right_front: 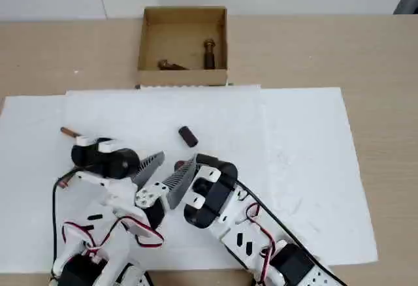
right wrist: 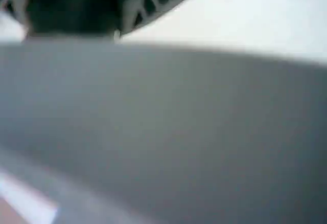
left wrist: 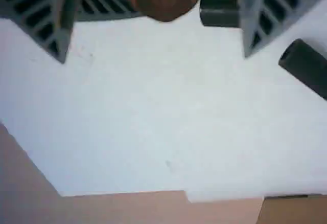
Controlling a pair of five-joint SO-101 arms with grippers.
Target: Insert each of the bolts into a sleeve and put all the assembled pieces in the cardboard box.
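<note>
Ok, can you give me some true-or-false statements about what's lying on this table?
The brown cardboard box is empty. False: two assembled pieces lie inside it.
A short black cylindrical sleeve lies loose on the white paper sheet. True.
A copper-coloured bolt lies on the paper, outside the box. True.
A person's hand holds the box. False: nothing touches it.
</note>
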